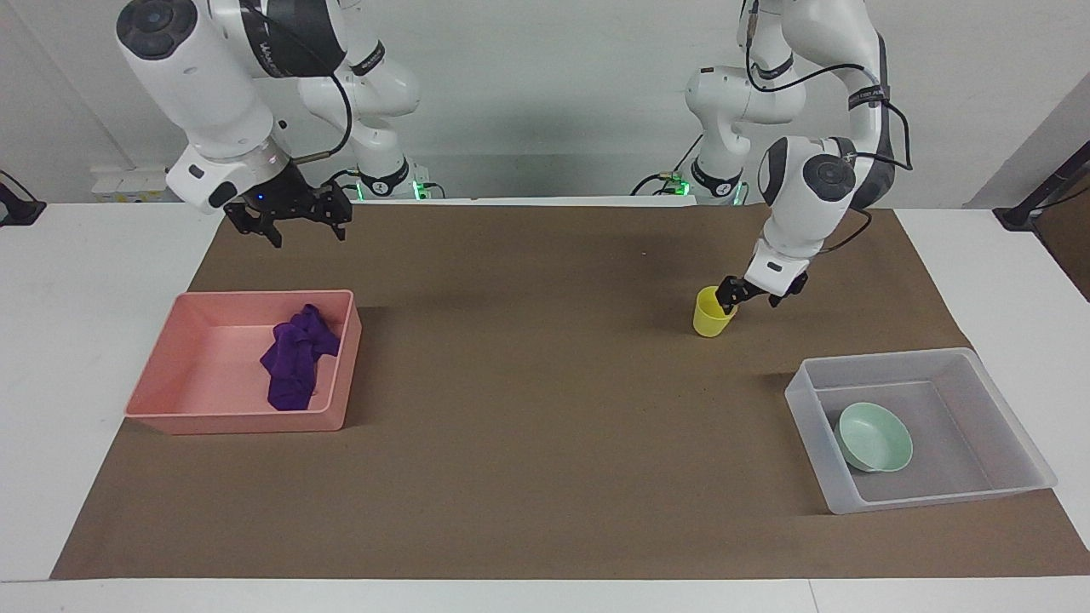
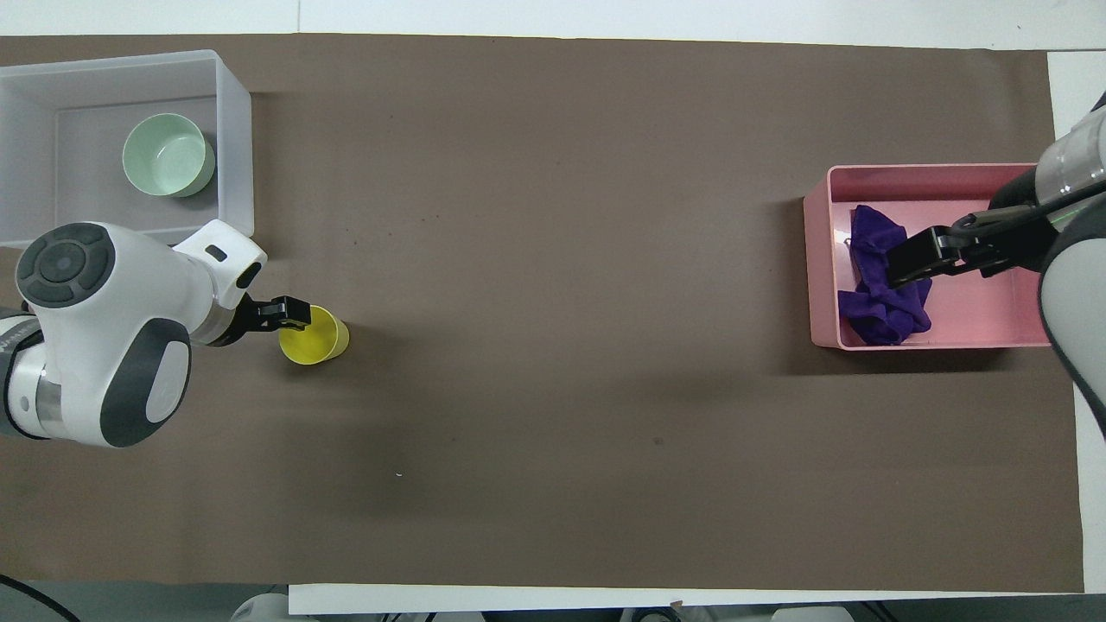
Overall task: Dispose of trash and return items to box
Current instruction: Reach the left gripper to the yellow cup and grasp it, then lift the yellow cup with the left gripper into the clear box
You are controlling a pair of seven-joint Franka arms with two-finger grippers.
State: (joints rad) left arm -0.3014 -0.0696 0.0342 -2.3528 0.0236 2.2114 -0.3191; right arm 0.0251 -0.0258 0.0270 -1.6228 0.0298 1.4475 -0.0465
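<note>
The yellow cup (image 1: 712,315) stands upright on the brown mat; it also shows in the overhead view (image 2: 316,339). My left gripper (image 1: 742,300) is low at the cup's rim, on the side toward the left arm's end, open, with one finger touching or just over the rim; the overhead view shows it too (image 2: 292,313). The purple rag (image 1: 295,356) lies in the pink tray (image 1: 213,421). My right gripper (image 1: 306,232) is open and empty, raised over the tray's side nearer the mat's middle. The mint-green bowl (image 1: 874,438) lies in the clear bin (image 1: 937,498).
The pink tray (image 2: 916,173) sits at the right arm's end of the mat and the clear bin (image 2: 235,138) at the left arm's end. The bin is farther from the robots than the cup. Brown mat lies between them.
</note>
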